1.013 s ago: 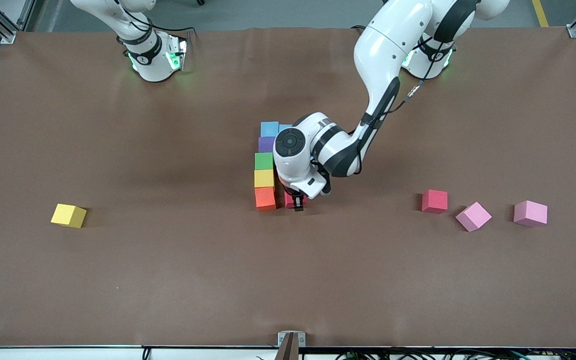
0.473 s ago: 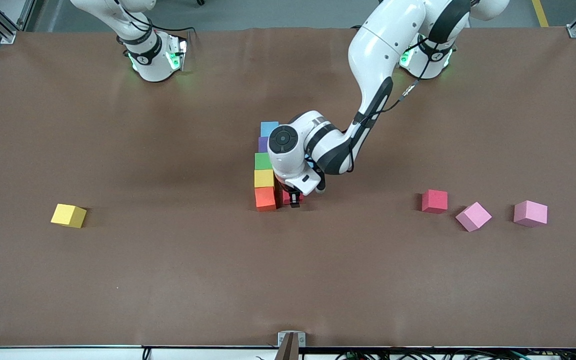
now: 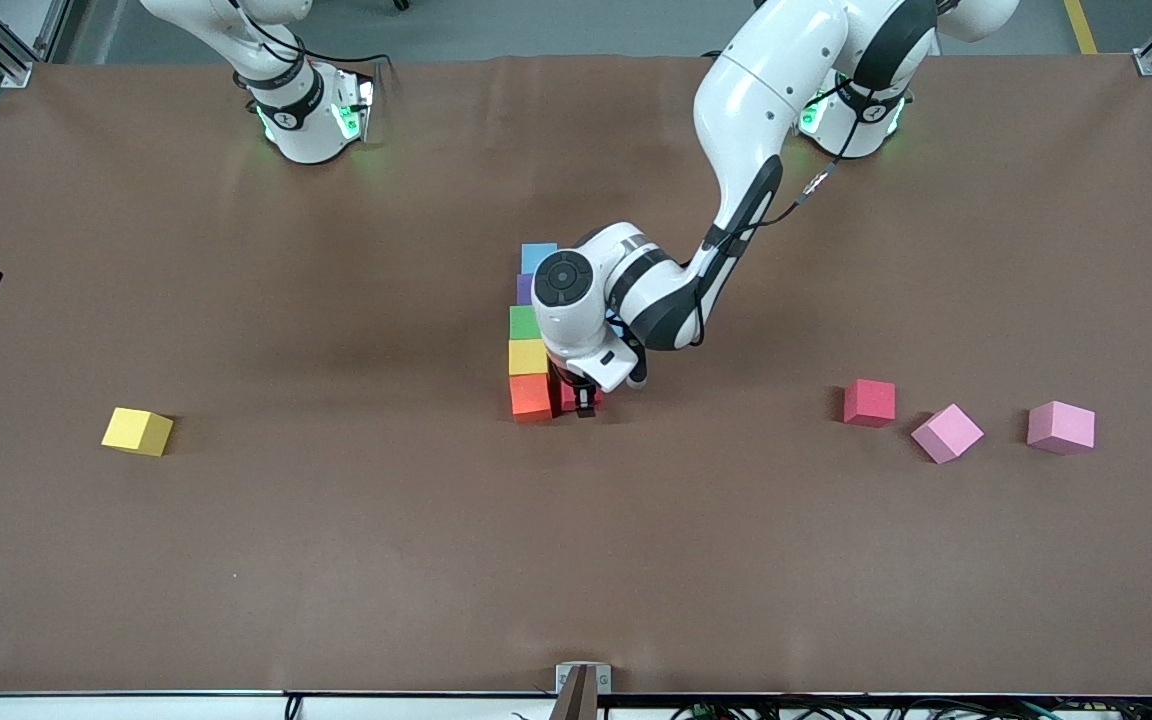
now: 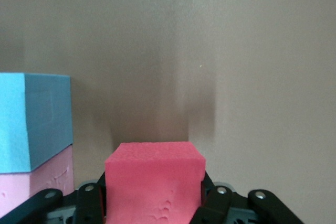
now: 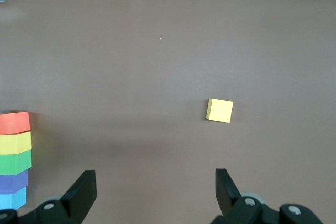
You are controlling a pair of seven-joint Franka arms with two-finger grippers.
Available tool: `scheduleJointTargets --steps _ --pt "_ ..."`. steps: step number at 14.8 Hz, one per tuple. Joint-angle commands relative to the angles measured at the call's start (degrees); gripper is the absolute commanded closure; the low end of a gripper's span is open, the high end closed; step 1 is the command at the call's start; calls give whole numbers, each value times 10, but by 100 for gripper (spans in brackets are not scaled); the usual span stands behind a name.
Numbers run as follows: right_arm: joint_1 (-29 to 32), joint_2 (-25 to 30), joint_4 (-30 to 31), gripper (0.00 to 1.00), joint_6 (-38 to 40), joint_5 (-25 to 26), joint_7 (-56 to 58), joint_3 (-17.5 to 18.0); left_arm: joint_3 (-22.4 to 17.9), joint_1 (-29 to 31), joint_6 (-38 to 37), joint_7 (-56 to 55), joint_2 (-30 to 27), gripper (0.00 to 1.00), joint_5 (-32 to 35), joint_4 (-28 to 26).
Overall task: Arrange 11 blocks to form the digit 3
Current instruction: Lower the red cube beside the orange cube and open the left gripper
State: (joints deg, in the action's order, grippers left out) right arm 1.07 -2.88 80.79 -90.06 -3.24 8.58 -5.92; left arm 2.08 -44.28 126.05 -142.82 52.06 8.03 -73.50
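**Red cube at the orange end of the column: risks of the release**

While the left gripper [image 3: 584, 402] stands low at the table, its jaws are narrowed onto a red block [image 4: 154, 179], which sits just beside the orange block [image 3: 531, 396]. From the orange block a straight column runs away from the front camera: yellow [image 3: 528, 356], green [image 3: 527, 322], purple [image 3: 525, 289] and light blue [image 3: 538, 257]. A loose red block [image 3: 869, 402] lies toward the left arm's end from the orange block; a loose yellow block [image 3: 137, 431] lies toward the right arm's end. The right gripper [image 5: 156, 192] waits with jaws spread wide and empty. If the fingers open while askew, the held cube may twist or leave a gap; a fingertip may also nudge the orange block and bend the column
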Motion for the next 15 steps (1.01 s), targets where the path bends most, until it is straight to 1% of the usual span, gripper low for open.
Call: scheduleJointTargets --steps 1,9,15 --pt "-14 2 7 0 -4 13 -2 2 -6 -7 4 -4 14 96 11 24" --pt "-10 3 5 0 1 12 -2 0 -8 -5 32 -4 21 96 12 30" --pt "-6 4 2 0 2 12 -4 -4 -8 -6 32 -4 24 96 12 28"
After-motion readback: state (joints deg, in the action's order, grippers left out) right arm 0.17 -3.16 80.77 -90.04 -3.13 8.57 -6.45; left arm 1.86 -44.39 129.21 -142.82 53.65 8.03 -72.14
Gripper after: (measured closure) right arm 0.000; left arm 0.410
